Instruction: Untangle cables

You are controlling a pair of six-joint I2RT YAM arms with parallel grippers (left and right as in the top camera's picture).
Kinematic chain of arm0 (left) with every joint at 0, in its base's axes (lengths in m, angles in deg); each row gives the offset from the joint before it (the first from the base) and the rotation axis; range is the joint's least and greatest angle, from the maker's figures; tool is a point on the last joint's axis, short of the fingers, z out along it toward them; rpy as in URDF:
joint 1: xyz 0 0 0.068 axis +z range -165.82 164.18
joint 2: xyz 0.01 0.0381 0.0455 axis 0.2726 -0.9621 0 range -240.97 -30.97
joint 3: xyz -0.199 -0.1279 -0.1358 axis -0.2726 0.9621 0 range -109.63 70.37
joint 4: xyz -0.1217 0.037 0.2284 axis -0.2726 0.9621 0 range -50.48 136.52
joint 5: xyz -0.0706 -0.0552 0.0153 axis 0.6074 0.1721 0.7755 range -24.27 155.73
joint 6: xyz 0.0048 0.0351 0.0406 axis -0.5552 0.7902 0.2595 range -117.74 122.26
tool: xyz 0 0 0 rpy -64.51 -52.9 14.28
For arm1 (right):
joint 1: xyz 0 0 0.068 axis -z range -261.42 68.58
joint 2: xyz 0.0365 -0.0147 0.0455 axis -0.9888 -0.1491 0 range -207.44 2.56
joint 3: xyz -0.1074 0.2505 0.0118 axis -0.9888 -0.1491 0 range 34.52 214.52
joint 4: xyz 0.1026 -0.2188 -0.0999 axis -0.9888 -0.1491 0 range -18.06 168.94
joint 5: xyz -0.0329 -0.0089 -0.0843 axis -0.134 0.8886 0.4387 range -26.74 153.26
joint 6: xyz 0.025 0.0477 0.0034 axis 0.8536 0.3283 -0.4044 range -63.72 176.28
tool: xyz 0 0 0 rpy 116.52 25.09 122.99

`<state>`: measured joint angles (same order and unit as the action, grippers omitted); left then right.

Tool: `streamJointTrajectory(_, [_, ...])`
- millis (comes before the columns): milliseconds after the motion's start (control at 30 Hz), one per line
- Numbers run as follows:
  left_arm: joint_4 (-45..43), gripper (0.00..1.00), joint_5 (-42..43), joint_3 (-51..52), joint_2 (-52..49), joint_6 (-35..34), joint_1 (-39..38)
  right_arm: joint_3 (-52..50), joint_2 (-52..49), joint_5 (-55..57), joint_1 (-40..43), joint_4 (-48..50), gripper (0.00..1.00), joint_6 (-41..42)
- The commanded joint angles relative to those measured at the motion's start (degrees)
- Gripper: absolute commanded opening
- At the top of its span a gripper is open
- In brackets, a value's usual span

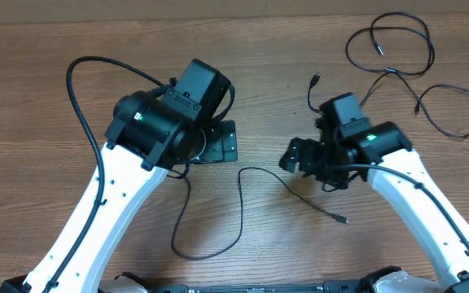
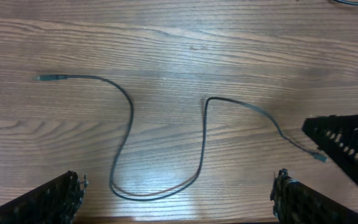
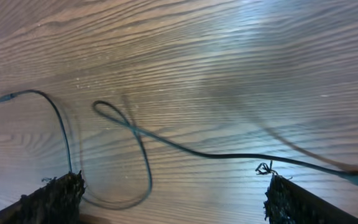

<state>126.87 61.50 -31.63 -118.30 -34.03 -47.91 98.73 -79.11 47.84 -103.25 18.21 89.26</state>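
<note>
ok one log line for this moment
left gripper open | right gripper open | cables loose on table, none held

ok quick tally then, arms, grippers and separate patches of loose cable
robot arms: 2, left arm and right arm
grippers: 2, left gripper and right gripper
cable patches: 2, lone cable mid-table, crossing loops on the right side
total: 6
</note>
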Motion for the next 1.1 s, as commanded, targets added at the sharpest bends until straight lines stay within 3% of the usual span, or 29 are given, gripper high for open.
streamJointTrajectory(0, [0.35, 1.0, -1.09, -1.4, 1.2, -1.01, 0.37, -0.24, -2.01, 3.89, -3.13, 1.66, 0.94, 8.96])
streamJointTrajectory(400, [1.95, 1.0, -2.16, -1.38, 1.2, -1.03, 0.37, -0.24, -10.19, 1.81, -12.5, 6.14, 0.92, 21.62])
streamJointTrajectory(500, [1.97, 1.0, -2.16, -1.38, 1.2, -1.05, 0.37, -0.24, -10.64, 2.47, -14.03, 7.61, 0.87, 24.9])
streamJointTrajectory(833, [1.99, 1.0, -2.16, -1.38, 1.18, -1.03, 0.37, -0.24, -11.17, 14.58, -15.19, 10.38, 0.85, 46.4])
streamJointTrajectory(1067, [2.01, 0.99, -2.16, -1.36, 1.18, -1.01, 0.37, -0.24, -11.8, 22.29, -15.19, 12.46, 0.85, 49.53])
